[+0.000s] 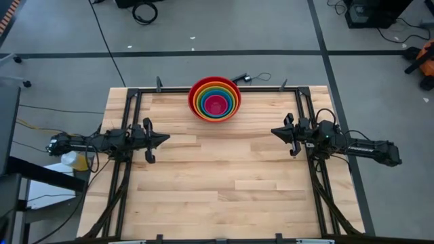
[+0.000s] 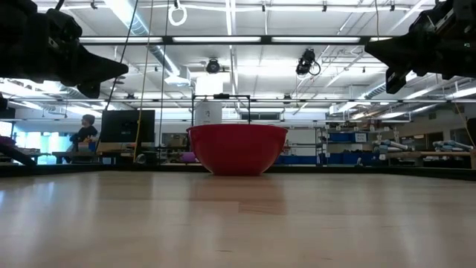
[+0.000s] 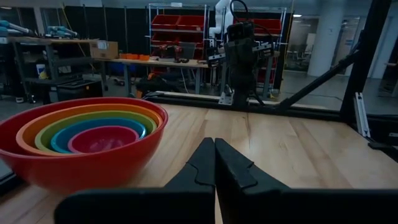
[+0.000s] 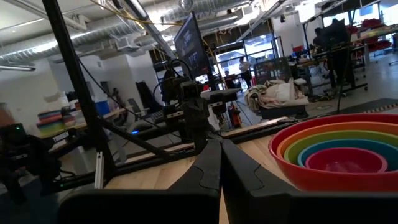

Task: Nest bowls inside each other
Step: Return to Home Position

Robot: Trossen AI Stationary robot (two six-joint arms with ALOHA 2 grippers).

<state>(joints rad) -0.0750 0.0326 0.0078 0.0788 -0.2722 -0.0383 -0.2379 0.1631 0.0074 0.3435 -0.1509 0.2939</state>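
Observation:
Five bowls sit nested one inside another near the table's far edge, in the middle: red bowl outermost, then orange, lime green, blue and the magenta-pink bowl innermost. The red bowl's base rests on the table. My left gripper is shut and hangs above the table's left side, pointing level toward the right. My right gripper is shut above the table's right side, pointing toward the left. Both hold nothing and stand well clear of the bowls.
A black metal frame runs along the table's far, left and right edges. The wooden tabletop lies bare between the two grippers and toward the near edge. A person sits far off in the room behind.

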